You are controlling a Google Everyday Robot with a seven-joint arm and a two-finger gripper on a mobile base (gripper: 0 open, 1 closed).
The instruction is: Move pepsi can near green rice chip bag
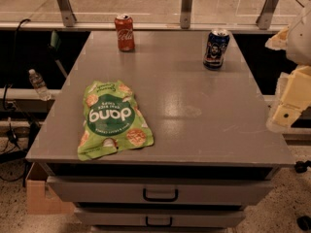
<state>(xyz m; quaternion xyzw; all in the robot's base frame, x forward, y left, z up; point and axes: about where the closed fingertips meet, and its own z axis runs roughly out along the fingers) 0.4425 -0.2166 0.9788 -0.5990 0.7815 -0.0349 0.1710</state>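
Observation:
The pepsi can (216, 48) stands upright at the far right of the grey tabletop (194, 110); it is dark blue with a silver top. The green rice chip bag (112, 120) lies flat near the front left, with white "dang" lettering upside down to the camera. The gripper (287, 111) is at the right edge of the view, just beyond the table's right side and in front of the can. It touches nothing.
A red cola can (125, 32) stands at the far left of the table. Drawers with dark handles (160, 195) sit below the front edge. A water bottle (38, 84) and cables lie to the left. A cardboard box (41, 198) sits on the floor.

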